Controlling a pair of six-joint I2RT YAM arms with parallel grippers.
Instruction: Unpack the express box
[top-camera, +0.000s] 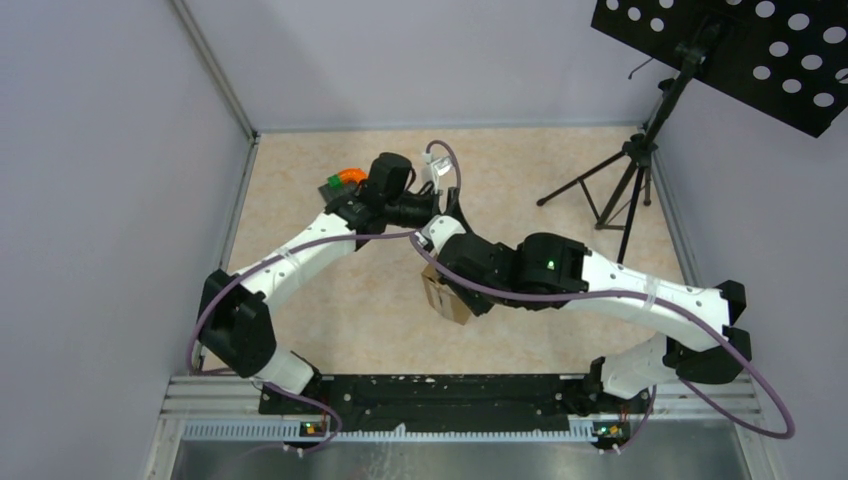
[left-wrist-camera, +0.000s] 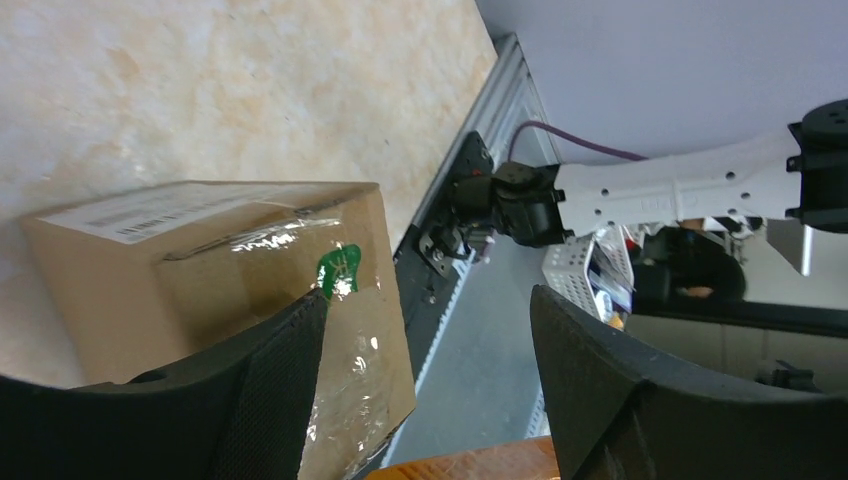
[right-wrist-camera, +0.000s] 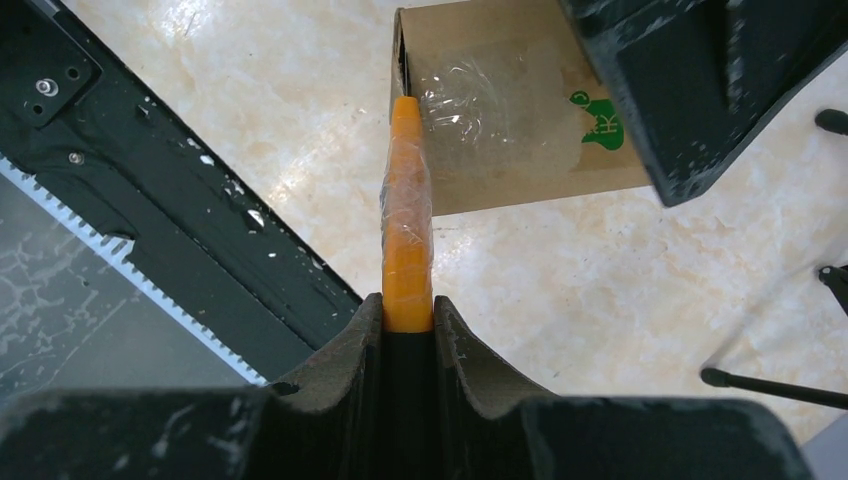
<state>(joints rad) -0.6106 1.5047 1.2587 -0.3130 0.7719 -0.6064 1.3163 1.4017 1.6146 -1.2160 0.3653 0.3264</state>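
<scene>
From above, the left arm (top-camera: 300, 255) and the right arm (top-camera: 620, 285) both bend in over the middle of the pale surface (top-camera: 330, 310). The express box (top-camera: 444, 297) sits right under the right arm's wrist, with only a brown corner showing, and the tools are too bunched up over the box for me to read from here. Looking along the left tool (left-wrist-camera: 430, 300), its jaws are spread wide and grip nothing. One finger (left-wrist-camera: 270, 390) lies across the box's near end, which reads to me as bracing the carton so it won't slide, though I can't tell whether it really touches. The box rests on the surface and is plain brown cardboard. It has a white printed label (left-wrist-camera: 150, 213) on one face, crinkled clear tape (left-wrist-camera: 260, 240) running over the seam and down the end, and a small green turtle sticker (left-wrist-camera: 338, 272) at the edge. Looking along the right tool (right-wrist-camera: 407, 312), it is clamped hard on a thin orange stick (right-wrist-camera: 407, 200) whose tip meets the box's corner, just beside the tape. I'd guess the stick serves as a cutter, held edge-on to get under the seam. The flaps look closed and taped, so the unpacking has hardly begun.
</scene>
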